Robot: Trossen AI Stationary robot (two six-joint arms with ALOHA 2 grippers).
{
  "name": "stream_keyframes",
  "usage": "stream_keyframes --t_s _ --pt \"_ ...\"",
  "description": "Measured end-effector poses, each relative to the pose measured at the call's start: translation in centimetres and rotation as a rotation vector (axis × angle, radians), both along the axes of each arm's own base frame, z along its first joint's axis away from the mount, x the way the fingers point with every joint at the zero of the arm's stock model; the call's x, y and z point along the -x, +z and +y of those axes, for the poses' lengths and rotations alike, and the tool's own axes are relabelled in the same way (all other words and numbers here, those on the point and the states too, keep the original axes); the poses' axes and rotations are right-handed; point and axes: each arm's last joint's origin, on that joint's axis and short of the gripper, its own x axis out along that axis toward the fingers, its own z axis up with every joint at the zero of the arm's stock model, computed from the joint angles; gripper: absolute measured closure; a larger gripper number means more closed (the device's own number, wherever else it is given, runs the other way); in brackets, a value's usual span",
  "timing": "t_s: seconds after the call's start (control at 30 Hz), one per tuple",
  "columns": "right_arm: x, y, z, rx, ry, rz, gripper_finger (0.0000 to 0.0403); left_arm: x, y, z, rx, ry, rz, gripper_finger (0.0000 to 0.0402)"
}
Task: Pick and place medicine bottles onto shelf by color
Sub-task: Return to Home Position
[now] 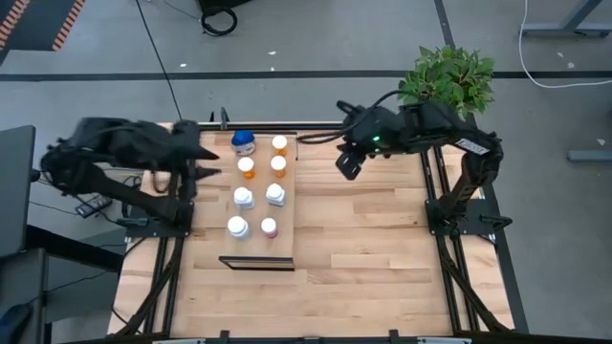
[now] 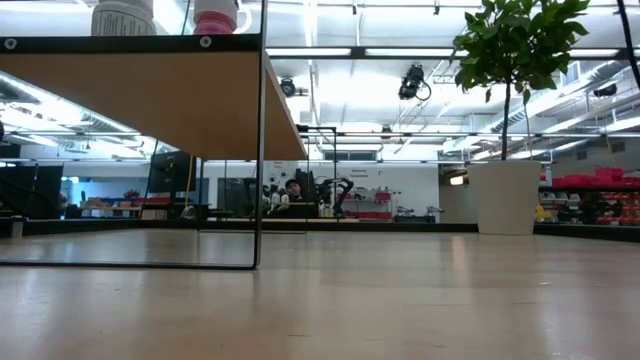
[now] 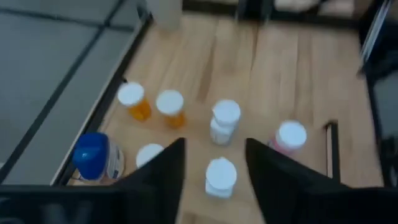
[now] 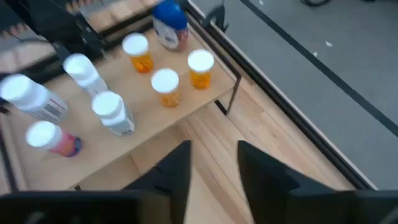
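The slatted tabletop [image 1: 363, 277] carries the shelf [image 1: 256, 250] toward its 10 o'clock. The left gripper [image 1: 212, 161] hangs just beside the shelf's 9 o'clock edge, fingers about half open and empty. The right gripper [image 1: 346, 164] hangs off its 2 o'clock side, partly open and likewise empty. Eight medicine bottles [image 1: 275, 194] stand paired on the shelf: the blue bottle [image 1: 243, 142] and orange bottles [image 1: 278, 164] toward 12 o'clock, white bottles [image 1: 244, 197] midway, and the pink bottle [image 1: 269, 227] toward 6 o'clock.

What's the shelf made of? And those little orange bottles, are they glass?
The shelf looks like pale wood board: tan, matte, no shine. Its thin black frame looks like metal rod. The orange bottles are probably see-through plastic, glowing amber, with matte white caps; glass can't be ruled out.
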Motion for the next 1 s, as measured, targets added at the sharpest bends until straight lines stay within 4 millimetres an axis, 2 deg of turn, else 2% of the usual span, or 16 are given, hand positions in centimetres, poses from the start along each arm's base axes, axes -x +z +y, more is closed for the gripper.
stream_keyframes --t_s 0.23,0.33,0.47,0.57,0.8,1.0 --pt "3.3 3.0 -0.1 0.029 0.036 -0.164 0.0387 4.5 -1.8 1.0 0.07 0.08 -0.396 0.0385" --pt "4.4 3.3 -0.1 0.035 0.04 -0.213 0.0395 5.9 -3.0 1.1 0.088 0.08 -0.509 0.0388" --pt "5.8 2.3 -0.2 0.021 0.026 -0.283 0.0396 7.5 -4.9 1.2 0.136 0.091 -0.652 0.0396" --pt "7.2 0.0 -0.2 -0.023 -0.009 -0.386 0.0396 8.6 -6.5 1.3 0.177 0.1 -0.748 0.0395" --pt "10.9 -8.3 -0.3 -0.117 -0.038 -0.691 0.0397 10.8 -10.3 1.4 0.251 0.145 -0.824 0.0396" --pt "13.4 -14.7 -0.4 -0.124 -0.031 -0.814 0.0398 11.6 -12.8 1.6 0.248 0.171 -0.837 0.0398"
